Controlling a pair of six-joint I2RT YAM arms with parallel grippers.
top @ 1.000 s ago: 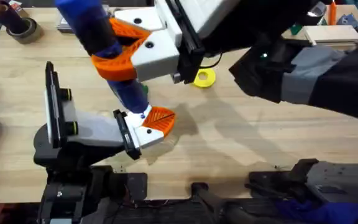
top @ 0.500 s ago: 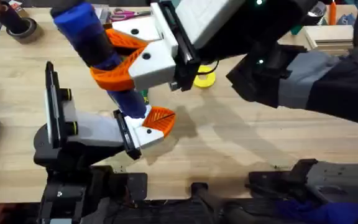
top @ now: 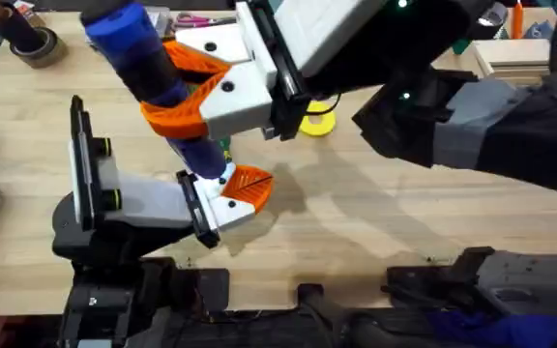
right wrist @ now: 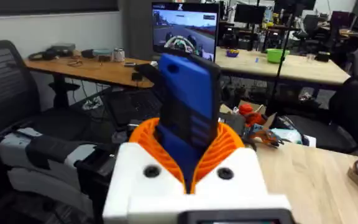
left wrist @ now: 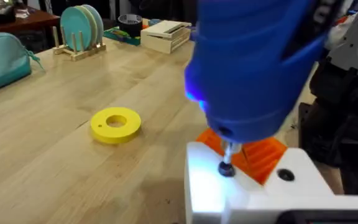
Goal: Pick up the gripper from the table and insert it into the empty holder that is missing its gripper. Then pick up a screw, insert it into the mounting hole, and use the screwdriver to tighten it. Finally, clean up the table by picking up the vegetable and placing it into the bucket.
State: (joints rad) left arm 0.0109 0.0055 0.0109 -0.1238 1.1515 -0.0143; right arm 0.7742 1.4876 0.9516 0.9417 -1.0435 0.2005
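My right gripper [top: 177, 85] reaches across from the right and is shut on the blue screwdriver [top: 153, 68], whose body sits between the orange pads [right wrist: 229, 146] in the right wrist view. The screwdriver [left wrist: 253, 62] stands nearly upright with its bit on a dark screw [left wrist: 227, 168] in the white holder [left wrist: 253, 193]. The orange gripper [top: 249, 184] sits in that holder [top: 222, 208] at the tip of my left gripper [top: 232, 196]. A sliver of the green vegetable [top: 224, 145] shows behind the screwdriver. The bucket is out of view.
A yellow ring [top: 318, 120] lies on the table just beyond the work spot. A dark tape roll [top: 32, 43] sits at the far left corner. A wooden box [top: 515, 53] and a plate rack [left wrist: 82, 31] stand at the far right.
The right gripper and screwdriver shifted slightly and the screwdriver's top tilted a little more to the left; the left arm stayed still.
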